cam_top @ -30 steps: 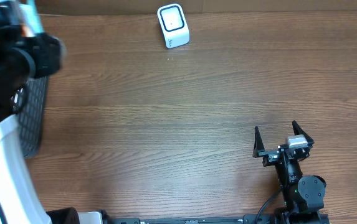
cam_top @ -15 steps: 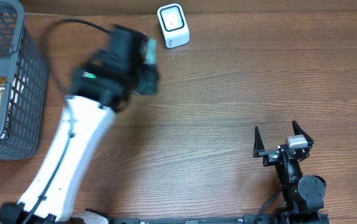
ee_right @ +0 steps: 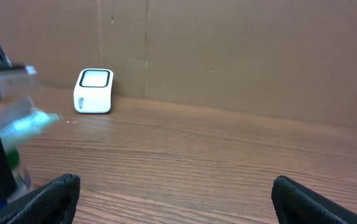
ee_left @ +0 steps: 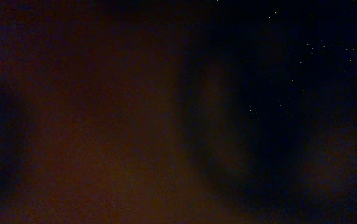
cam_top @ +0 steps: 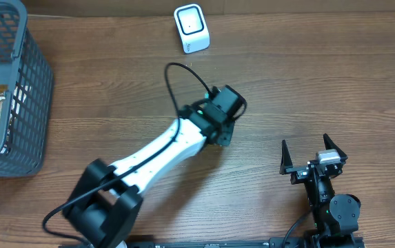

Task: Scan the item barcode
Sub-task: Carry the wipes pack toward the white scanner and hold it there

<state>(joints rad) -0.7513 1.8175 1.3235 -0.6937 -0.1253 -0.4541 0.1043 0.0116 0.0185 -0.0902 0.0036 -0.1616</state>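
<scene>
Hovering over desk (cam_top: 335,76), left end effector (cam_top: 223,114) is partly closed; the item held seems small, light; right end effector (cam_top: 305,145) gapes.

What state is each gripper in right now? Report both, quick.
Left gripper: partly closed, holding something.
Right gripper: open, holding nothing.

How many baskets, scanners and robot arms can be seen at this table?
Grey plastic mesh basket: 1
White box-shaped barcode scanner: 1
Robot arms, white left arm and black right arm: 2
Total: 4
</scene>
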